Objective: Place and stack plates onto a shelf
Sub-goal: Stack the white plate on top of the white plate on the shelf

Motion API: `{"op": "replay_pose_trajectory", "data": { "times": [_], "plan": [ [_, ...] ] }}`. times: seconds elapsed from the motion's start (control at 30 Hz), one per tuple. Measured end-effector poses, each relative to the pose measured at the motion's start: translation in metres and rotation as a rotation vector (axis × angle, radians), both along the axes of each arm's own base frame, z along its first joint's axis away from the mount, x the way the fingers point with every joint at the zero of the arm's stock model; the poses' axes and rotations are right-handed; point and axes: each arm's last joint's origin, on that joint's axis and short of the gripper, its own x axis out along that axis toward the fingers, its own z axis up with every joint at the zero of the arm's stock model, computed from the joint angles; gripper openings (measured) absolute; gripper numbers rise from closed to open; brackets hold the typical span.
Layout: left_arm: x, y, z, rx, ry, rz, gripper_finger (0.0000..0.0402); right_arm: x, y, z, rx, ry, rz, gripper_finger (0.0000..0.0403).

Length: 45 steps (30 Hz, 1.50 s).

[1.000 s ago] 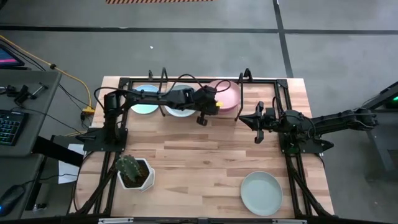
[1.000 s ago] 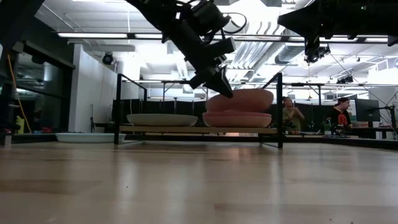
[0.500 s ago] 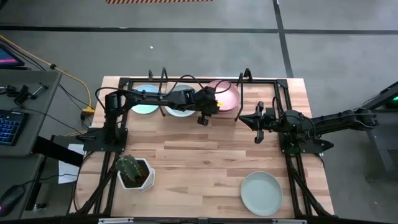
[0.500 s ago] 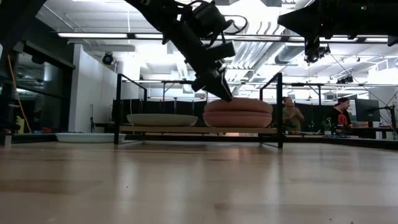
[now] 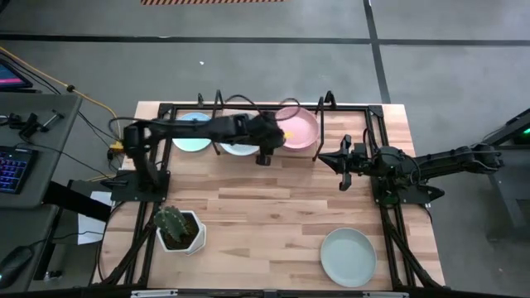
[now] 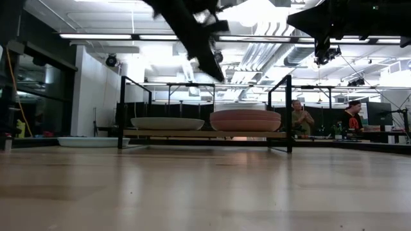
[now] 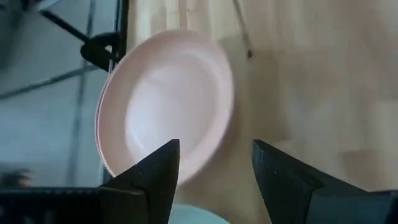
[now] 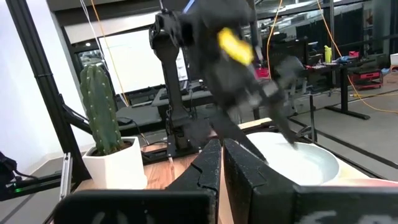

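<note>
Pink plates (image 5: 298, 127) stacked at shelf (image 6: 205, 133) right end; left gripper (image 5: 263, 154) part open, empty (right gripper (image 5: 344, 172) shut, idle). We advise clean lift-off.

Looks forward past own two dark fingers (image 8: 221, 163), pressed together with no gap between them. Shows a green cactus (image 8: 99, 109) standing upright in a white pot (image 8: 114, 165) on the wooden table (image 8: 177, 168). Catches the other arm (image 8: 214, 56) farther off, dark with a yellow patch, blurred, its gripper (image 8: 283, 127) hanging just above a pale plate (image 8: 298, 163); open or shut cannot be told here. Takes in black frame tubes (image 8: 40, 93) and desks in the room behind.
</note>
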Motion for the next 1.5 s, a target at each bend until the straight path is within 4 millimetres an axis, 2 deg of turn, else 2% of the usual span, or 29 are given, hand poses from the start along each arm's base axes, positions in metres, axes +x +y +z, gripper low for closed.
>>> {"op": "replay_pose_trajectory", "data": {
  "times": [0.17, 0.3, 0.4, 0.5, 0.7, 0.83, 0.97, 1.07, 1.17, 1.3, 1.5],
  "plan": [
    [-0.042, -0.022, 0.048, -0.324, -0.197, -0.049, 0.0181, 0.000, 0.000, 0.000, 0.000, 0.004, 0.000, 0.0007],
    [-0.084, -0.052, 0.061, -0.419, -0.385, -0.178, 0.0170, 0.000, 0.000, -0.001, 0.001, 0.012, 0.000, 0.0007],
    [-0.119, -0.070, 0.052, -0.435, -0.516, -0.234, 0.0162, 0.000, 0.000, -0.002, 0.022, 0.021, 0.003, 0.0007],
    [-0.151, -0.083, 0.035, -0.450, -0.641, -0.235, 0.0157, 0.000, 0.000, -0.003, 0.024, 0.030, 0.003, 0.0007],
    [-0.198, -0.094, -0.002, -0.431, -0.823, -0.185, 0.0154, 0.001, 0.000, -0.004, 0.024, 0.034, 0.003, 0.0007],
    [-0.215, -0.094, -0.019, -0.433, -0.908, -0.154, 0.0154, 0.000, 0.000, -0.004, 0.024, 0.033, 0.003, 0.0007],
    [-0.222, -0.093, -0.027, -0.445, -0.942, -0.141, 0.0154, 0.000, 0.000, -0.003, 0.027, 0.032, 0.003, 0.0007],
    [-0.223, -0.093, -0.027, -0.450, -0.945, -0.138, 0.0154, 0.001, 0.000, -0.001, 0.127, 0.003, 0.031, 0.0007],
    [-0.223, -0.093, -0.027, -0.445, -0.946, -0.141, 0.0154, 0.004, 0.005, 0.009, 0.216, 0.049, 0.132, 0.0011],
    [-0.223, -0.093, -0.026, -0.426, -0.947, -0.149, 0.0154, 0.018, 0.019, 0.017, 0.302, 0.274, 0.173, 0.0029],
    [-0.223, -0.093, -0.026, -0.425, -0.946, -0.149, 0.0154, 0.041, 0.054, 0.010, 0.448, 0.758, 0.146, 0.0071]
  ]
}}
